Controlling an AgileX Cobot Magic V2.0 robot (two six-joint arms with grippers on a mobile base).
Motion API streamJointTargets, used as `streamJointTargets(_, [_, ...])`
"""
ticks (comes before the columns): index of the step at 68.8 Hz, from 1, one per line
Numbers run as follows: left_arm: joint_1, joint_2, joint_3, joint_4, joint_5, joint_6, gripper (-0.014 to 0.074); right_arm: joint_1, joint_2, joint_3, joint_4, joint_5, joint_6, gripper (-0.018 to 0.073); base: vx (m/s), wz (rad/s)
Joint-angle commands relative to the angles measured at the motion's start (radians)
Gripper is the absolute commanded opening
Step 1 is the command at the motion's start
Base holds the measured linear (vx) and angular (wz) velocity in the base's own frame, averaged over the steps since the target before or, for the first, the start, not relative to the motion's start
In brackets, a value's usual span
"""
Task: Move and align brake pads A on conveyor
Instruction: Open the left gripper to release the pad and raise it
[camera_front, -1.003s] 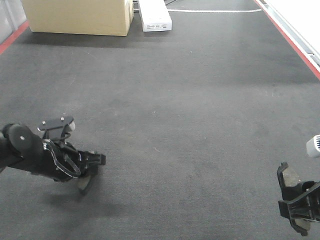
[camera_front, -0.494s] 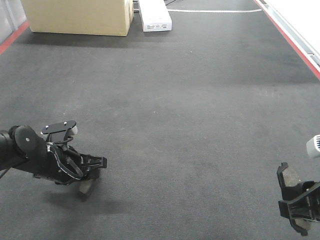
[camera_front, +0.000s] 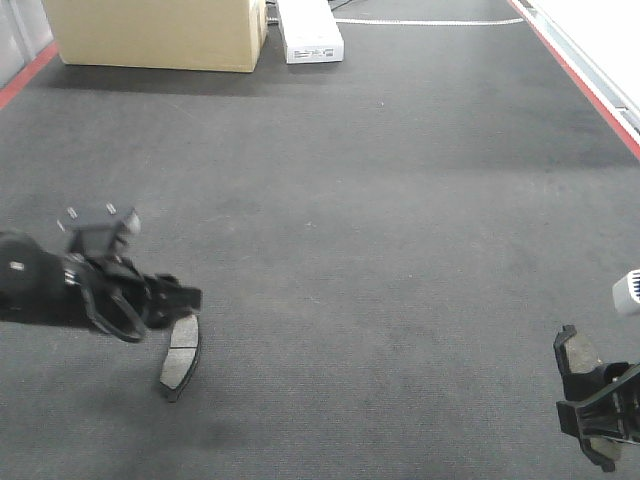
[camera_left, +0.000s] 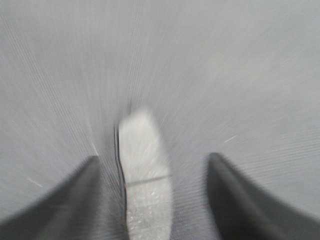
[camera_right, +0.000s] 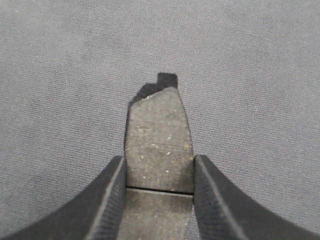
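Exterior front-facing view, rough felt-like charcoal conveyor (camera_front: 400, 200), flat curved grey brake pad (camera_front: 180, 357) lying free beside left gripper (camera_front: 186, 304) with jaws apart, right gripper (camera_front: 598, 412) clamping second grooved pad (camera_right: 159, 130)

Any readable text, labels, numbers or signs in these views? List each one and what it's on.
No text can be read in any view.
White unit: small dark marks on its near face, too small to read.
Cardboard box: plain faces, no print visible.
Loose brake pad: no marking visible; the left wrist view is blurred.
Held brake pad: no stamp or number on the visible face.
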Motion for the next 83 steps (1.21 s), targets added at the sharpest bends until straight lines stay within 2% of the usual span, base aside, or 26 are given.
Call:
streamJointTargets(1, [0.004,-0.117,-0.025,0.055,-0.026,-0.017,0.0228,0.0,-0.006,-0.029,0.001,-0.062,-0.009,-0.001,0.0,0.0])
streamJointTargets(10, [0.004,-0.25,-0.025,0.139,0.013,-0.019,-0.0009,0.0,-0.006,-0.029,0.001,-0.062,-0.009,-0.001,0.0,0.0])
streamJointTargets(25, [0.004,-0.469,-0.017,0.253,0.075,-0.026,-0.0008,0.0,-0.006,-0.029,0.001,-0.062,-0.009,-0.001,0.0,0.0])
streamJointTargets(40, [0.004,-0.719,0.13,0.277,-0.022,-0.026,-0.0008,0.0,-0.006,-0.029,0.001,-0.062,-0.009,-0.001,0.0,0.0])
streamJointTargets(50, [0.004,-0.864,0.245,0.312,-0.035,-0.038,-0.0008,0.0,-0.006,-0.029,0.001,-0.062,-0.009,-0.001,0.0,0.0])
streamJointTargets(56, [0.004,-0.933,0.289,0.348,-0.016,-0.08,-0.0008,0.0,-0.006,-0.029,0.001,-0.062,-0.009,-0.001,0.0,0.0])
streamJointTargets(60, [0.004,-0.967,0.307,0.391,0.002,-0.136,-0.0008,0.0,-0.006,-0.029,0.001,-0.062,-0.009,-0.001,0.0,0.0])
streamJointTargets(74, [0.004,-1.068,0.309,0.607,0.085,-0.325,-0.0007,0.0,-0.006,-0.029,0.001,-0.062,-0.009,-0.001,0.0,0.0])
streamJointTargets(83, [0.004,-1.119,0.316,0.623,0.102,-0.346,-0.0006,0.0,-0.006,-0.029,0.001,-0.062,-0.009,-0.001,0.0,0.0])
